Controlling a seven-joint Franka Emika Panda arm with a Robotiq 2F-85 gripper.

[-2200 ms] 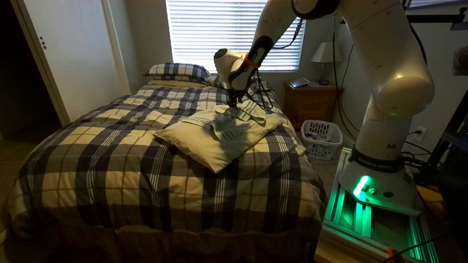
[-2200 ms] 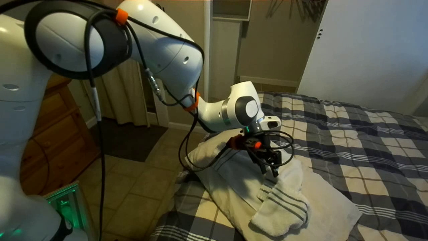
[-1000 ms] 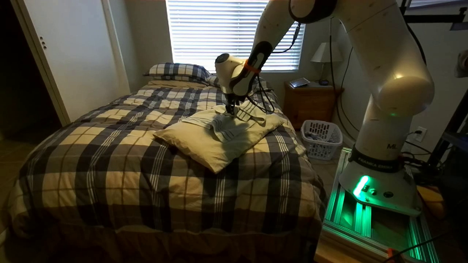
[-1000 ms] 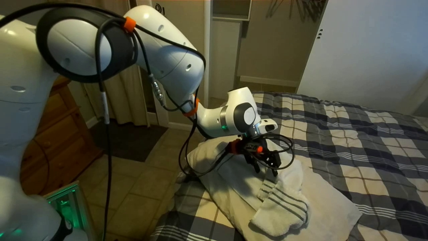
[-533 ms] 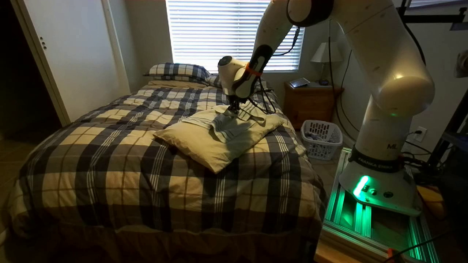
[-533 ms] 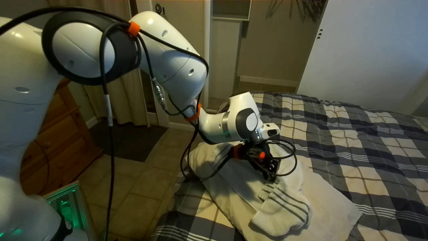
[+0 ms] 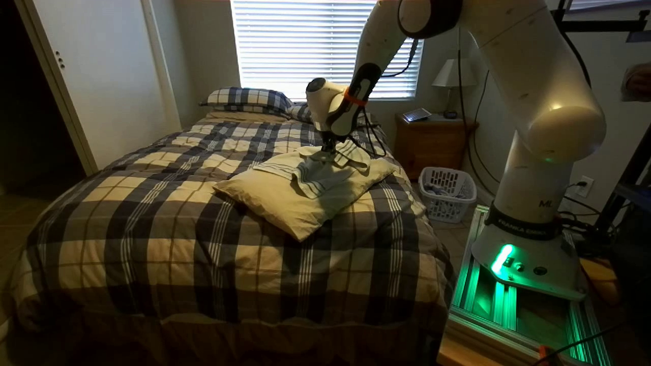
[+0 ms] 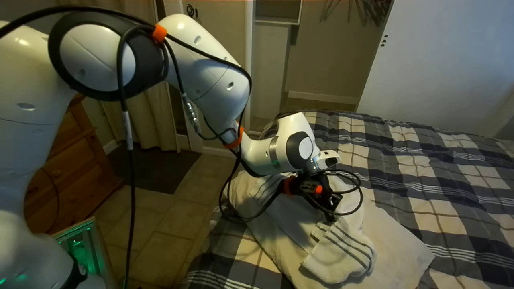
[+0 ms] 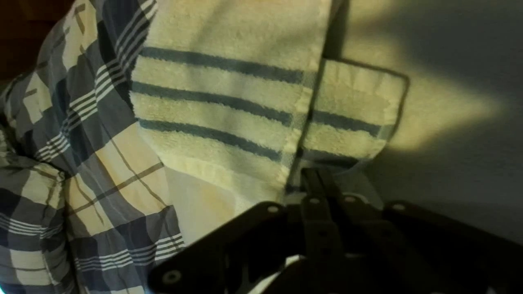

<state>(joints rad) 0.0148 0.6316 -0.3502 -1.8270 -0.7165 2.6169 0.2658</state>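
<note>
1. A black claw point(image 9: 318, 173) hangs from a white robot arm point(image 8: 209, 80), pointing down; it is clenched, its fingers point(image 9: 310, 183) together at the tips, and whether anything is caught between them I cannot tell
2. Directly under the claw, right at its tips, lies a pale towel point(image 9: 216, 81) with dark stripes, rumpled and folded over itself; in the wrist view, a broad striped fold and a smaller striped corner spread out in front of the fingers
3. Below the claw, under the towel, is a cream pillow point(image 7: 274, 206), its corners showing past the towel's edges
4. All around the claw, at a lower level, spreads a plaid bedspread point(image 7: 168, 264) in navy, grey and cream, with the pillow resting on it
5. In an exterior view, plaid pillows point(image 7: 249, 99) lie farther back than the claw, and bright window blinds point(image 7: 325, 46) hang behind it
6. In that view, well to the right of the claw, stand a white laundry basket point(image 7: 447, 213) with fabric point(image 7: 447, 192) inside and a wooden nightstand point(image 7: 432, 147) bearing a lamp point(image 7: 454, 73)
7. Well left of the claw in an exterior view stands a wooden dresser point(image 8: 80, 168)
</note>
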